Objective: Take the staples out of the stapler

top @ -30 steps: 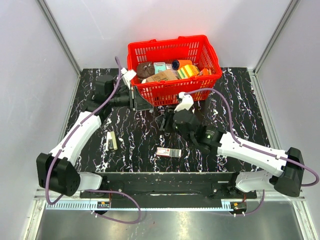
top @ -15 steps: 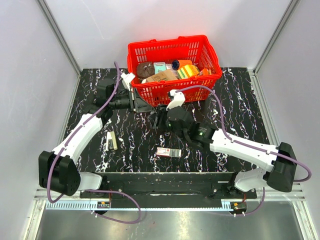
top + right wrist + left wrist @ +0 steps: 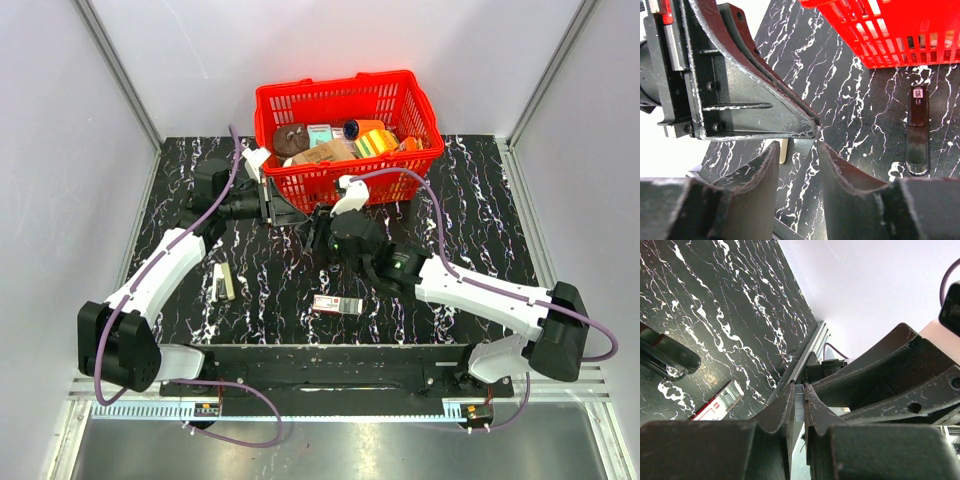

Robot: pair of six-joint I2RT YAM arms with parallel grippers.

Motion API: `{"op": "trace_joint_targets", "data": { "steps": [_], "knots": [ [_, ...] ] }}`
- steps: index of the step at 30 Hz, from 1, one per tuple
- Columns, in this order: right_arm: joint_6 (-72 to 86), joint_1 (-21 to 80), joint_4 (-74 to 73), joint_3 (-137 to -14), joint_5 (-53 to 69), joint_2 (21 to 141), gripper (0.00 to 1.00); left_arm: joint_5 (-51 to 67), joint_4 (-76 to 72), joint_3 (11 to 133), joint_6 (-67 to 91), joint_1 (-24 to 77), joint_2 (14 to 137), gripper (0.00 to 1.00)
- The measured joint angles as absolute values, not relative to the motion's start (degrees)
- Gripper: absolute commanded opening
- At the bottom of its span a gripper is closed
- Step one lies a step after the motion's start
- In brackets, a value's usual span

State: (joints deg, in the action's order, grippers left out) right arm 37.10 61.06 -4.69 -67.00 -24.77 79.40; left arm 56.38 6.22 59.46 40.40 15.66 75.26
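overhead, a black veined surface [image 3: 490,210] is walled by pale panels [image 3: 60,200], red basket [image 3: 320,180] at 12 o'clock; staples [image 3: 799,405] are pinched by the left end effector [image 3: 799,390]; the right end effector [image 3: 799,146] is held part-open.

Left end effector [image 3: 799,393] pinched shut, right end effector [image 3: 798,150] parted

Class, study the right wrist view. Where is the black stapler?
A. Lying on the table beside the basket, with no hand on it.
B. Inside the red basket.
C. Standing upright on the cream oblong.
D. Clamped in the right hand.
A: the stapler lies flat on the marbled table beside the red basket, and no hand touches it.
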Motion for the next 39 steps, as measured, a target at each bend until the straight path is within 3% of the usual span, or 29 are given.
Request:
{"op": "trace_joint_targets", "data": {
  "steps": [14, 21, 29, 33, 39],
  "knots": [
    [37.47, 61.06, -4.01, -67.24, -26.57, 80.79, 0.16, 57.23, 4.60, 59.05, 42.09, 15.46, 75.20, 0.07],
    [37.34, 61.08, -4.05, -67.24, -27.16, 80.79, 0.08, 57.12, 4.95, 59.02, 41.36, 15.35, 75.18, 0.47],
    [38.04, 61.08, -6.39, -64.77, -27.07, 78.76, 0.06, 55.31, 12.86, 61.76, 35.77, 14.24, 75.18, 0.70],
    [39.99, 61.08, -10.50, -62.46, -26.33, 76.62, 0.07, 53.89, 16.84, 63.53, 32.16, 12.38, 75.33, 0.73],
    [46.19, 61.06, -19.18, -58.65, -25.06, 73.76, 0.07, 48.34, 22.72, 66.02, 22.87, 10.85, 77.32, 0.66]
  ]
}}
